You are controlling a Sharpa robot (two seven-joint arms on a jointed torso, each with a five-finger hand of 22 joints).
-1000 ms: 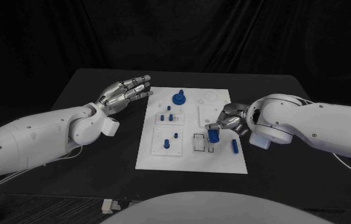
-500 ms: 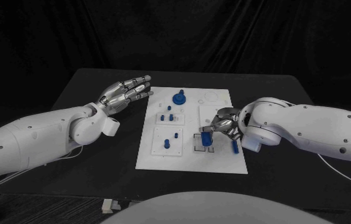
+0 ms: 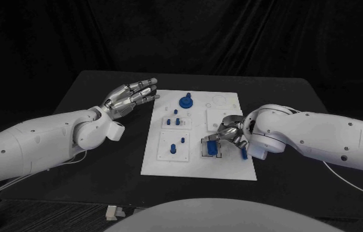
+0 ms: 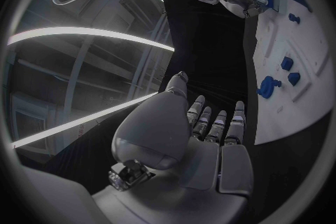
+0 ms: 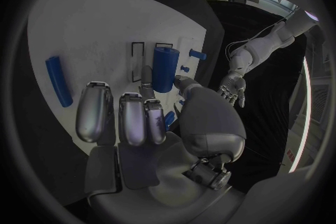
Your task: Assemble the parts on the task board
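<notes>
On the task board (image 3: pixel 198 166), several small blue parts already stand in their seats, while a blue bar (image 3: pixel 243 152) lies loose near its right edge. The right hand (image 3: pixel 229 132) pinches a blue cylinder (image 3: pixel 212 147) over a black-framed slot (image 3: pixel 212 149), seemingly mid-insertion. The left hand (image 3: pixel 128 96) hovers beside the board, fingers spread, holding nothing.

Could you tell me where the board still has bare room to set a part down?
The board's near strip, below the inset plates, is bare, as is its far right corner around the faint ring. It is crowded on the right, where the right hand holds a cylinder at the black-framed slots beside a loose bar.
</notes>
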